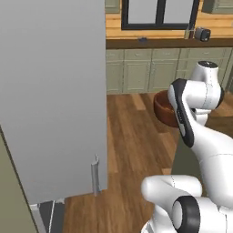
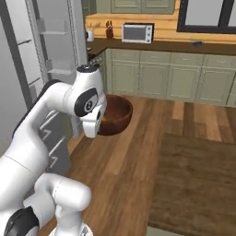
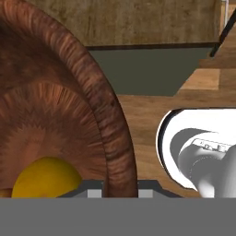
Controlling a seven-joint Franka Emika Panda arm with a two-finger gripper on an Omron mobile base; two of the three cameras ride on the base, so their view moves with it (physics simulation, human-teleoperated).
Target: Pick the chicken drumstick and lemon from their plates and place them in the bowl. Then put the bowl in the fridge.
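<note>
Bowl [image 3: 69,115] rim sits right up against the hand cam, pincer clamped shut on it so the lemon [image 3: 44,177] rides inside, carried mid-air beside the open fridge [image 2: 50,60].

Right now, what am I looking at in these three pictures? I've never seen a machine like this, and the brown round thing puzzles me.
It is a white robot arm in a simulated kitchen. Two pictures come from cameras behind the arm, one on each side; the third comes from a camera on its hand. The brown thing is a wooden bowl, carried in the air above the wood floor. The gripper is shut on the bowl's rim. Inside lies a yellow lemon. On the left stands the grey fridge, its door open.
</note>
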